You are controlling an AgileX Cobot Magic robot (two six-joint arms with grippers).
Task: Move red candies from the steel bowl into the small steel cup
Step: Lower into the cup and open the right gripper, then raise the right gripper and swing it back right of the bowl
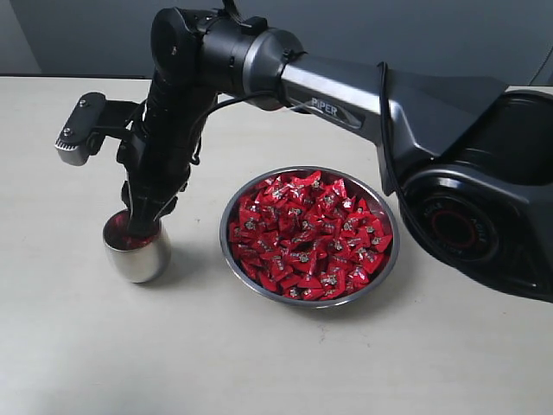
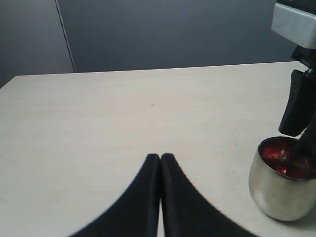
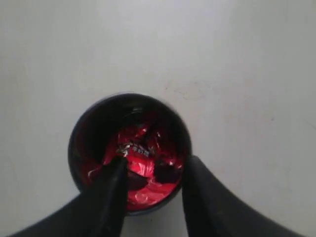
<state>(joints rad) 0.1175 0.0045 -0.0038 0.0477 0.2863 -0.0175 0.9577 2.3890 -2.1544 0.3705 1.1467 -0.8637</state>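
As the right arm (image 1: 346, 99) reaches across the table (image 1: 86, 363) from the right side of the exterior view, the right gripper (image 1: 141, 226) points down at a slant at the mouth of the small steel cup (image 1: 143, 259). Cup stands upright on the table, left of the steel bowl (image 1: 309, 303), near it but not touching. Right wrist view: the 2 black fingers (image 3: 111, 197) are spread apart, 1 tip over the cup's opening, the other at or just outside its rim. The gap between them is clear and nothing is pinched, so the jaws stand open and empty. How far the tips dip below the rim cannot be told. Red candies (image 3: 138, 148) lie in the bottom of the cup, several of them, exact count not resolvable; shiny red wrappers with silvery marks, and the cup's inner wall mirrors the red. The bowl holds the bulk of the red candies, heaped and covering it almost from rim to rim. A grey wrist camera (image 1: 82, 130) sits on a bracket beside the right arm, above and left of the cup. Left wrist view: left gripper (image 2: 160, 158) has its 2 fingers pressed together tip to tip with nothing between them, over bare table, well apart from the cup, which shows at the edge of that view with red contents and 1 finger of the right gripper just above its rim
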